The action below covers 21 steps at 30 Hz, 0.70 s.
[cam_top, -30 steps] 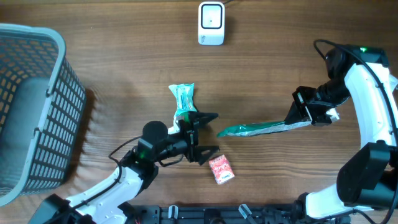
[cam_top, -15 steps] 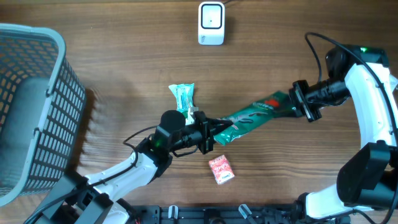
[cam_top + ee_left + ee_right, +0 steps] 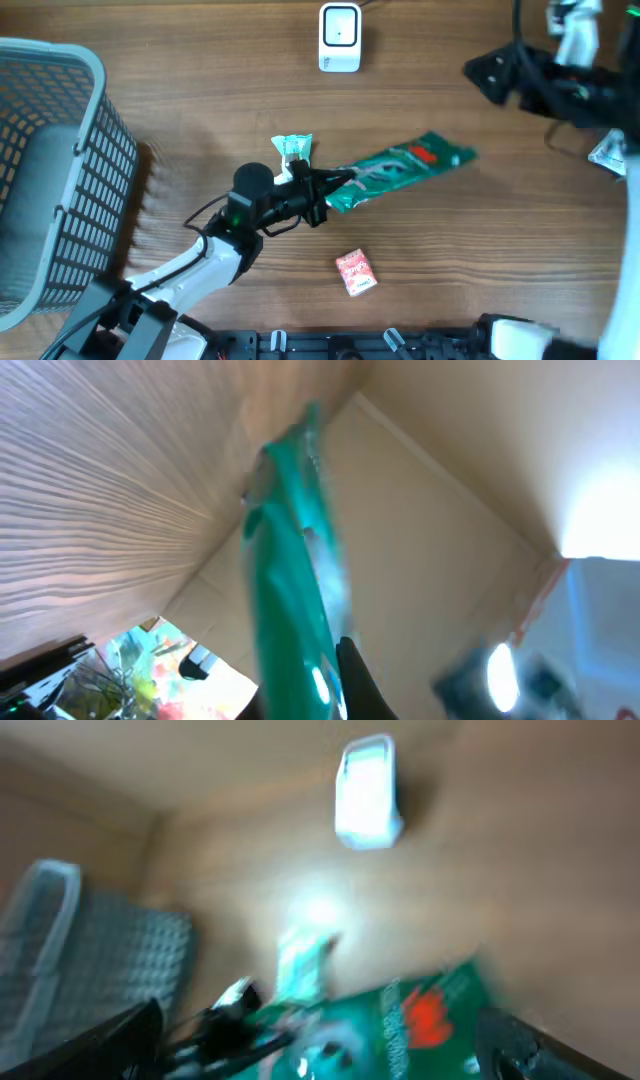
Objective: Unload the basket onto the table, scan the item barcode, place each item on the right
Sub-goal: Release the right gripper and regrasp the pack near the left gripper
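Observation:
The long green packet (image 3: pixel 405 165) lies slanted over the middle of the table, its red print facing up. My left gripper (image 3: pixel 335 185) is shut on its lower left end; in the left wrist view the green packet (image 3: pixel 290 580) runs up from between the dark fingers (image 3: pixel 355 680). My right gripper (image 3: pixel 490 72) is raised at the far right, open and holding nothing. Its view is blurred, with the green packet (image 3: pixel 420 1020) and the white scanner (image 3: pixel 367 792) below it. The scanner (image 3: pixel 340 38) stands at the table's far edge.
A small teal and white packet (image 3: pixel 293 152) lies just beside my left gripper. A red sachet (image 3: pixel 355 272) sits near the front edge. A grey mesh basket (image 3: pixel 50 170) fills the left side.
My right gripper opened, let go of the green packet and rose toward the far right. My left gripper closed on the packet's left end and now holds it alone.

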Each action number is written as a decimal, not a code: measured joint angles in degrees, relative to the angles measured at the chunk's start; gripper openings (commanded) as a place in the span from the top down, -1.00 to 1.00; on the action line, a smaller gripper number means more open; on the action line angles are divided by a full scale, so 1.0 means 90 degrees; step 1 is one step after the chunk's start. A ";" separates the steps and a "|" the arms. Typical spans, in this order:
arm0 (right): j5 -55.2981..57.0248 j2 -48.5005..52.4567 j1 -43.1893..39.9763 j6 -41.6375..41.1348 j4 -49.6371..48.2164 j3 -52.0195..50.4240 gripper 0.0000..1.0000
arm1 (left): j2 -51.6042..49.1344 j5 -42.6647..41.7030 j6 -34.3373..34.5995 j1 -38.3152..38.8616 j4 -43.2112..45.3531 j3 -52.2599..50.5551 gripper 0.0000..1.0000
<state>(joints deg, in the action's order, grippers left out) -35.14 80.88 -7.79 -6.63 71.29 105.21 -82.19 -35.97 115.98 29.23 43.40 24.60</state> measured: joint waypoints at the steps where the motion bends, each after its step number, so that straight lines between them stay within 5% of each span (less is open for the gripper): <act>1: 0.0709 -0.0573 0.0005 0.0265 -0.0447 0.0075 -0.99 | 0.0000 -0.0044 0.0000 -0.0007 -0.0068 0.0002 0.92; 3: 0.1576 -0.1124 0.0005 0.0432 -0.1105 0.0148 -1.00 | 0.0000 -0.0168 0.0000 -0.0007 -0.0170 0.0002 0.92; 5: 0.1333 -0.1348 0.0068 0.1868 -0.1319 0.0194 -0.98 | 0.0000 -0.0330 0.0002 -0.0007 -0.0253 0.0002 0.92; 10: 0.1673 -0.0772 0.1234 0.3869 0.0372 0.0129 -0.99 | 0.0000 -0.0527 0.0000 -0.0012 -0.0257 0.0002 0.92; 14: 0.2560 -0.0736 0.2718 0.3475 0.1683 0.0083 -0.99 | 0.0000 -0.0855 0.0000 -0.0379 -0.0257 0.0005 0.92; 17: 0.3334 -0.0821 0.3835 0.2727 0.1474 -0.0554 -1.00 | 0.0000 -0.1273 0.0002 -0.0867 -0.0255 0.0007 0.92; 21: 0.5178 -0.0772 0.5090 0.2295 -0.1015 -0.3038 -0.99 | 0.0000 -0.2288 0.0002 -0.1579 -0.0257 0.0007 0.92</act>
<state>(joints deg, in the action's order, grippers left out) 11.46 73.93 38.02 14.02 62.15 77.87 -82.19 -56.55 116.01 15.03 41.08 24.67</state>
